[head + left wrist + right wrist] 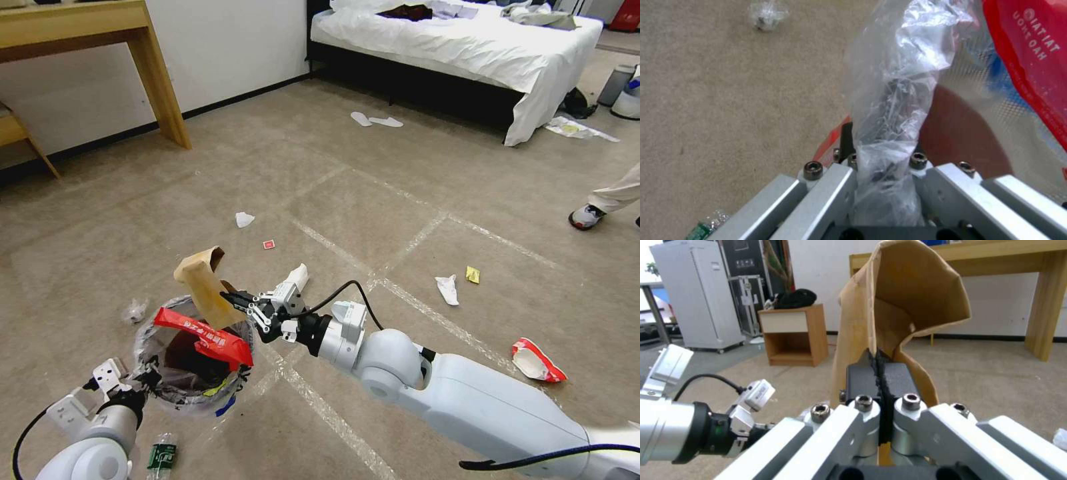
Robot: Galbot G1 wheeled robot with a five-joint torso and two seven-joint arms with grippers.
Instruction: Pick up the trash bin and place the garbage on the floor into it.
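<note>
The taped carpet floor (pixel 347 200) bears white papers (pixel 447 289), a red wrapper (pixel 535 361), and perhaps slippers (pixel 375 121).

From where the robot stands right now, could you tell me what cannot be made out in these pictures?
- Bottom of the trash bin: in the head view, hidden by the red wrapper lying across its rim.
- Left gripper fingertips: in the left wrist view, wrapped in the clear liner.
- Plastic bottle: cut off by the head view's bottom edge.
</note>
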